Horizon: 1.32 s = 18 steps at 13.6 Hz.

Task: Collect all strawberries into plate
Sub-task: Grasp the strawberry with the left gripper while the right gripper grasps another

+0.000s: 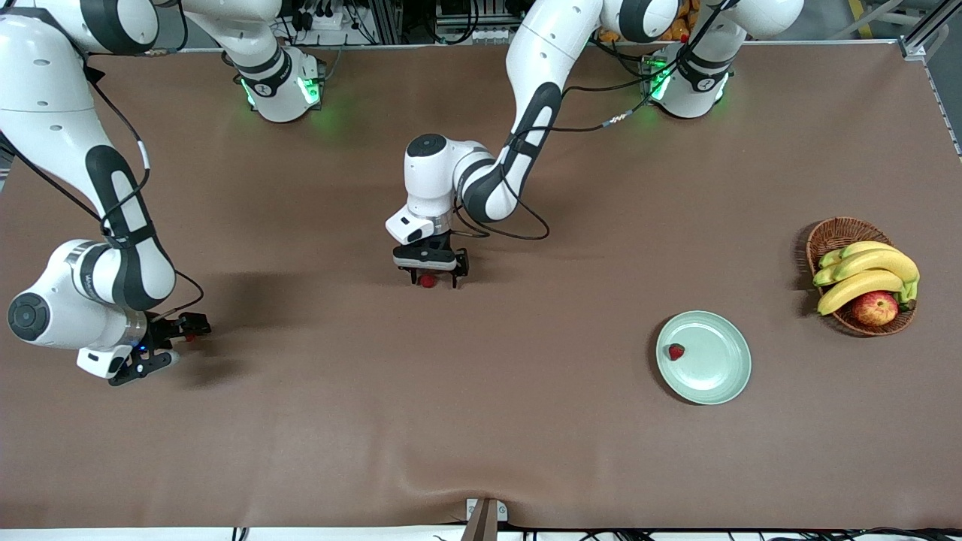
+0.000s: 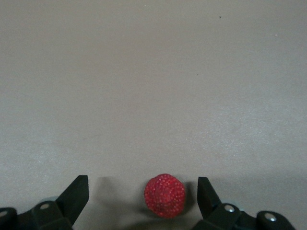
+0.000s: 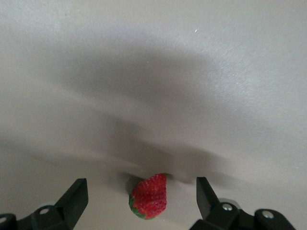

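Note:
One strawberry (image 1: 676,351) lies in the pale mint-green plate (image 1: 718,368), toward the left arm's end of the table. My left gripper (image 1: 433,279) is open and low at the table's middle, its fingers on either side of a second strawberry (image 1: 428,281). In the left wrist view that strawberry (image 2: 165,195) sits on the cloth between the open left gripper (image 2: 142,192), closer to one finger. My right gripper (image 1: 179,343) is open, low at the right arm's end, around the third strawberry (image 1: 189,337). In the right wrist view this strawberry (image 3: 149,196) lies between the open right gripper (image 3: 141,193), touching neither finger.
A brown wicker basket (image 1: 833,230) with bananas (image 1: 868,270) and a red-yellow apple (image 1: 875,308) stands beside the plate, farther from the front camera. Brown cloth covers the table, with the arm's shadow near the right gripper.

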Available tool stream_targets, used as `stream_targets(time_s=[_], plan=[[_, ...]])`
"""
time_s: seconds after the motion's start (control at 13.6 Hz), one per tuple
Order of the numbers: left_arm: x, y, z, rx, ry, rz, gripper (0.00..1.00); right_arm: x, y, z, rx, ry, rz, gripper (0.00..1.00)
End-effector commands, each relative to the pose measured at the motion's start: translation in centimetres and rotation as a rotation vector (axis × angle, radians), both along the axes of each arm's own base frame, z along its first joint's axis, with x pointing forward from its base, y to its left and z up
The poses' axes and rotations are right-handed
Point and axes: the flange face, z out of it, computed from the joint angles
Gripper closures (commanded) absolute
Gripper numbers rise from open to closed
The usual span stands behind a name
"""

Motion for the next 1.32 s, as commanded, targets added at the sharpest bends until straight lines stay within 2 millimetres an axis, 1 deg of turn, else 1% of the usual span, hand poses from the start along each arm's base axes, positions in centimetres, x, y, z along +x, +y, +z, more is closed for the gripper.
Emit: stream_targets(time_s=[0.0, 0.07, 0.15, 0.22, 0.29, 0.44, 0.51, 0.66, 0.74, 0.81, 0.88, 0.96, 1.03, 1.18, 1.25], plan=[[0.2, -0.5, 0.2, -0.018, -0.037, 0.030, 0.45, -0.5, -0.4, -0.4, 0.002, 0.014, 0.017, 0.08], [0.3, -0.7, 0.4, -0.032, -0.036, 0.053, 0.88, -0.6, -0.4, -0.4, 0.003, 0.021, 0.016, 0.15], [0.3, -0.7, 0.4, -0.033, -0.036, 0.053, 1.00, -0.7, -0.5, -0.5, 0.003, 0.026, 0.013, 0.21], [0.2, -0.8, 0.5, -0.037, -0.037, 0.053, 1.00, -0.7, -0.5, -0.5, 0.003, 0.026, 0.013, 0.30], [0.0, -0.9, 0.7, -0.042, -0.037, 0.059, 1.00, -0.7, -0.5, -0.5, 0.003, 0.028, 0.013, 0.36], [-0.2, -1.1, 0.8, -0.054, -0.034, 0.078, 1.00, -0.7, -1.0, -0.4, -0.004, 0.026, 0.009, 0.41], [-0.2, -1.1, 1.1, -0.066, -0.034, 0.094, 1.00, -0.7, -0.9, -0.4, -0.005, 0.026, 0.014, 0.43], [0.4, -1.1, 3.6, -0.105, -0.028, 0.131, 1.00, -0.7, -1.2, -0.3, -0.020, 0.029, 0.036, 0.51], [1.1, -0.7, 4.3, -0.118, -0.017, 0.157, 1.00, -0.7, -1.3, -0.3, -0.033, 0.030, 0.049, 0.57], [2.7, 0.4, 5.1, -0.127, 0.002, 0.205, 1.00, -0.7, -1.3, -0.3, -0.036, 0.031, 0.054, 0.57], [5.3, 2.2, 6.8, -0.145, 0.019, 0.273, 1.00, -0.7, -1.3, -0.2, -0.036, 0.029, 0.053, 0.58], [7.9, 4.4, 8.5, -0.162, 0.051, 0.354, 1.00, -0.7, -1.3, -0.2, -0.036, 0.029, 0.053, 0.64], [10.8, 7.4, 10.0, -0.162, 0.085, 0.441, 1.00, -0.6, -1.3, -0.2, -0.036, 0.029, 0.053, 0.67], [16.7, 14.2, 13.7, -0.156, 0.114, 0.588, 1.00, -0.5, -1.1, 0.0, -0.035, 0.024, 0.054, 0.75], [19.6, 18.3, 15.3, -0.162, 0.122, 0.676, 1.00, -0.4, -1.0, 0.2, -0.035, 0.023, 0.053, 0.80]])
